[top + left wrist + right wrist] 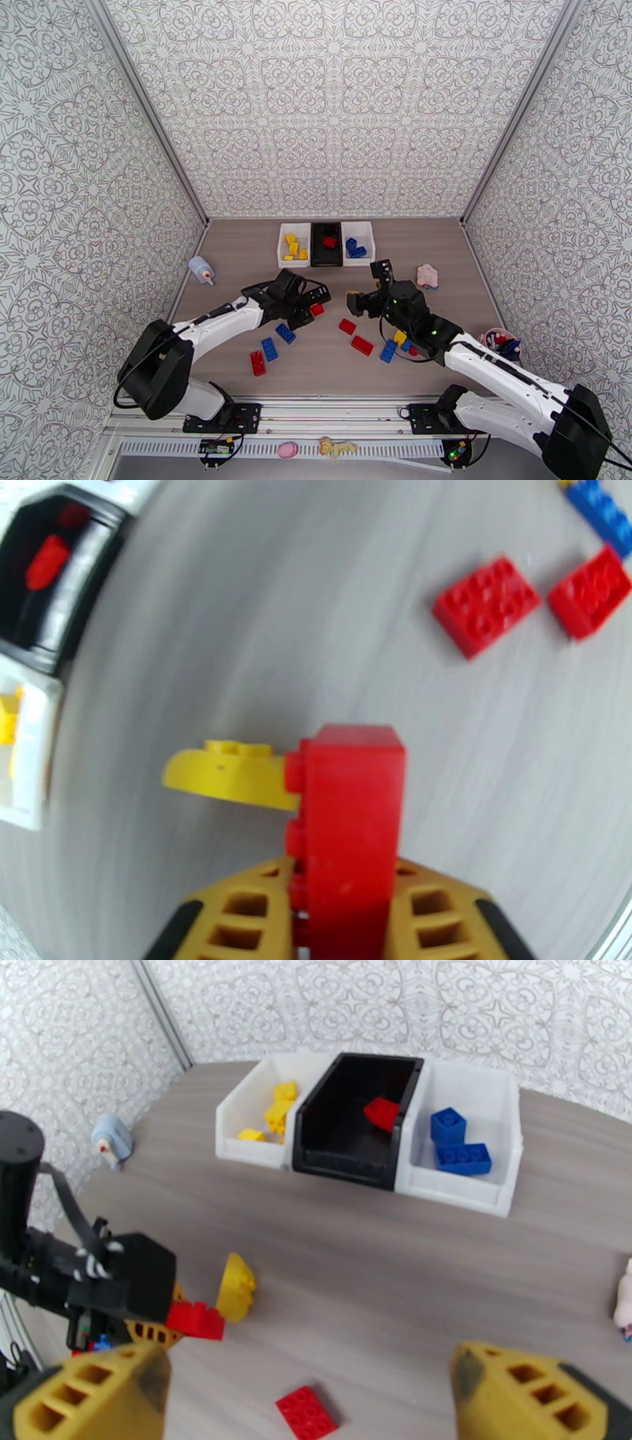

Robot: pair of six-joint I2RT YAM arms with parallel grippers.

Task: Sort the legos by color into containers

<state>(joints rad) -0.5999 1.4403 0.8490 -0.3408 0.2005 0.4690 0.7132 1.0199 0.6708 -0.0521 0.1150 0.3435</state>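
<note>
As the top camera looks down: left gripper (314, 304) pinches the held red brick (317, 309); right gripper (367, 286) is spread, nothing between its fingers.
Containers: left white bin (280, 249), black bin (326, 258) and right white bin (370, 237) stand in a row beyond both grippers.
Loose legos (269, 348): scattered on the near side of both grippers; a few are half hidden by the right arm (490, 363).
Left wrist view: blurred; amber fingers (237, 914) squeeze the held red brick on edge; a yellow rounded piece (229, 772) lies apart on the table below, partly hidden behind its studded left side.
Ahead and right of those fingers: two red bricks (486, 605); a blue brick (604, 511) cut by the frame's top.
Right wrist view: own fingers (87, 1398) far apart at the lower corners; a loose red brick (306, 1411) on the table (395, 1276) between them, clipped by the lower edge.
Far ahead of them: yellow pieces in the left white bin, one red in the black bin, blue in the right white bin.
</note>
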